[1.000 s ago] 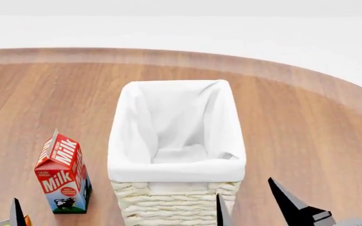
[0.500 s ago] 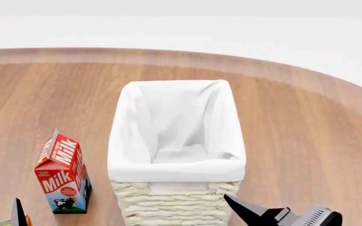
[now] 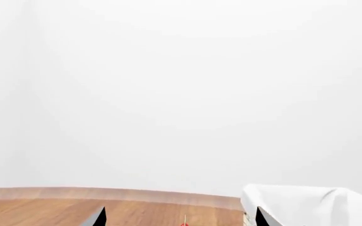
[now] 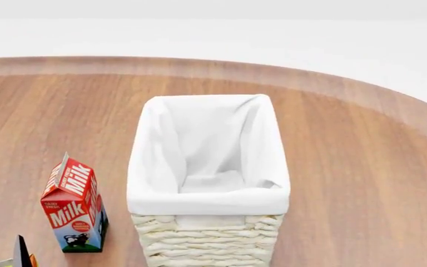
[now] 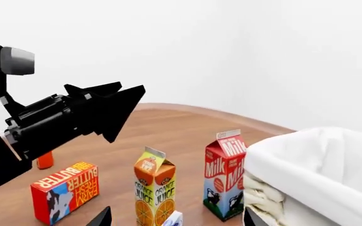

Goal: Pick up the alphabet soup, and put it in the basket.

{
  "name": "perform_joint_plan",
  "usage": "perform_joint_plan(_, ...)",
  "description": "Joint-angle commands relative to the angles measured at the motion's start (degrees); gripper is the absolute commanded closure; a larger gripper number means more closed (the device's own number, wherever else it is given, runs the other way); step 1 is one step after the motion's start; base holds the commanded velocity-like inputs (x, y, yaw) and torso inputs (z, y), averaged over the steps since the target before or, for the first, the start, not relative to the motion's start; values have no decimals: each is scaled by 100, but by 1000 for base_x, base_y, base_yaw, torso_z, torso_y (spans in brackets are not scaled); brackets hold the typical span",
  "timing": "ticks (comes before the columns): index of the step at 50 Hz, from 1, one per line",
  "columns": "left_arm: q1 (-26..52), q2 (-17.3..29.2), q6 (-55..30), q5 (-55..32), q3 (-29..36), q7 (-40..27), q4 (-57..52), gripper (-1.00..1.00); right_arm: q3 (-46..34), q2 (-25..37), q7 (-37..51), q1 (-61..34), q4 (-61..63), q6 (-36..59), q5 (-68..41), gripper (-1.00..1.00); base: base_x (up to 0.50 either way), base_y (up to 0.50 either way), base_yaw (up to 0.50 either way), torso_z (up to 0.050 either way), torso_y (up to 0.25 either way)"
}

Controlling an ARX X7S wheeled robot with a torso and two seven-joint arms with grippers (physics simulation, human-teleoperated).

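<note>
The alphabet soup is out of view in every frame. The basket [image 4: 207, 194], cream wicker with a white cloth liner, stands in the middle of the round wooden table, and its rim also shows in the right wrist view [image 5: 319, 165] and the left wrist view [image 3: 307, 205]. My left gripper [image 3: 180, 219] is open, its fingertips wide apart with only table between them; one fingertip [image 4: 19, 251] pokes in at the head view's bottom left. My right gripper [image 5: 176, 219] is open too, low beside the basket and facing the cartons. It does not show in the head view.
A milk carton [image 4: 74, 206] stands left of the basket. The right wrist view also shows that milk carton [image 5: 225, 174], an orange juice carton [image 5: 154, 188], a butter box [image 5: 64, 190], a small blue-white pack [image 5: 173, 220], a small orange-red object [image 5: 45, 160] and my left arm [image 5: 49, 125] above them.
My right gripper, at the head view's bottom right a second ago, turned, sank and left that view. The left fingertip, basket and milk carton have not moved.
</note>
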State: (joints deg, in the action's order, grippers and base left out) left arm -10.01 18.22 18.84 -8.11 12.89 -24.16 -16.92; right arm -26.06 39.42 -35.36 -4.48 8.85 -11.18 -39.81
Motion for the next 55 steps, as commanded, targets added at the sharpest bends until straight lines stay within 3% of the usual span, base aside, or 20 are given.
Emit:
perform_joint_plan(1,26,15,-3,0,21,-14,31,-100,-170,137,-373,187,251,-124,-14,-100,0,0,0,0,0)
perform_joint_plan(18,27,34,16,12,35,-57,27,-100,-382,248,-707,358,463,-214,50,-100,0,0,0,0,0)
perform_joint_plan(55,91,59,-1,33,148,-89,75,-100,-787,199,-577,397,184,62,856,-100,0,0,0,0,0)
